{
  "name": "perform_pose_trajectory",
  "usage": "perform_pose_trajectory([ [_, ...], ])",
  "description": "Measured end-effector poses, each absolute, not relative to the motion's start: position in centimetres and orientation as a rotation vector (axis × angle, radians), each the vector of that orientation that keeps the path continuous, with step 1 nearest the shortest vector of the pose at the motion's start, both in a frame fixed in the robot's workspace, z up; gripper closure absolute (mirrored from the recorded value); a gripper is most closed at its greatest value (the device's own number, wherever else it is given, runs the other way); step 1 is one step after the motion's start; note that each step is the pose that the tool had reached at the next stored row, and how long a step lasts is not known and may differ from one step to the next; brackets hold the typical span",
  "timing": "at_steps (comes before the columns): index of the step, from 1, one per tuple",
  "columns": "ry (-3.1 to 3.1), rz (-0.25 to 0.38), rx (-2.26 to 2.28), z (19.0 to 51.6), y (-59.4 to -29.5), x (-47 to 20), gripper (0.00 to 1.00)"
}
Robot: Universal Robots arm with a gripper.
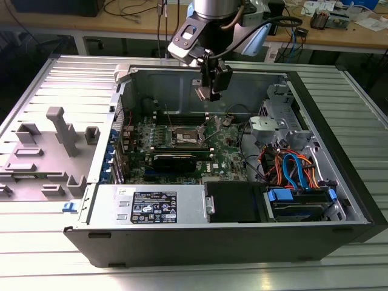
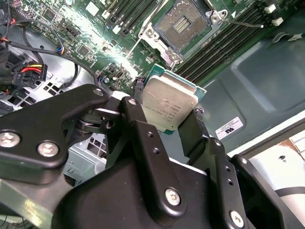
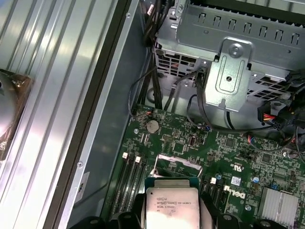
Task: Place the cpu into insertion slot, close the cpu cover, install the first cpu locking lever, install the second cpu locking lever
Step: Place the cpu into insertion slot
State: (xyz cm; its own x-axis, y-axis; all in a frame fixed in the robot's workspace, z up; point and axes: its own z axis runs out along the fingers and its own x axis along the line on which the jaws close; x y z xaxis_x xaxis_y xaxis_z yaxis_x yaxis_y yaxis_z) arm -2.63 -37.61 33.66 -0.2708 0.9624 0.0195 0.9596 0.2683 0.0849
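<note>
Gripping the cpu (image 2: 169, 102) by two opposite edges, high above the board (image 1: 227, 148).
Could bend socket pins or jam if lowered tilted or off-square; could also slip from so thin an edge hold. Clamped in the closed jaws of the gripper (image 1: 208, 96), metal top facing both wrist cameras; in the exterior view, well apart from the empty slot (image 1: 187, 136), at about 7 o'clock from the gripper.

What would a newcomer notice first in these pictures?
The gripper hangs over the open case, shut on the cpu, whose silver top shows in both wrist views. On the green board inside the case, the insertion slot lies uncovered, the cpu not yet in it.
</note>
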Motion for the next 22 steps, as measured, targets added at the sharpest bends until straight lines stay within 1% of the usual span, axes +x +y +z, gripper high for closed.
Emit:
perform_pose_trajectory([
  [7,2.379,0.121,1.987,33.4,-37.6,-2.63,0.46],
  [22,2.375,0.121,1.992,33.32,-37.79,-2.68,0.46],
])
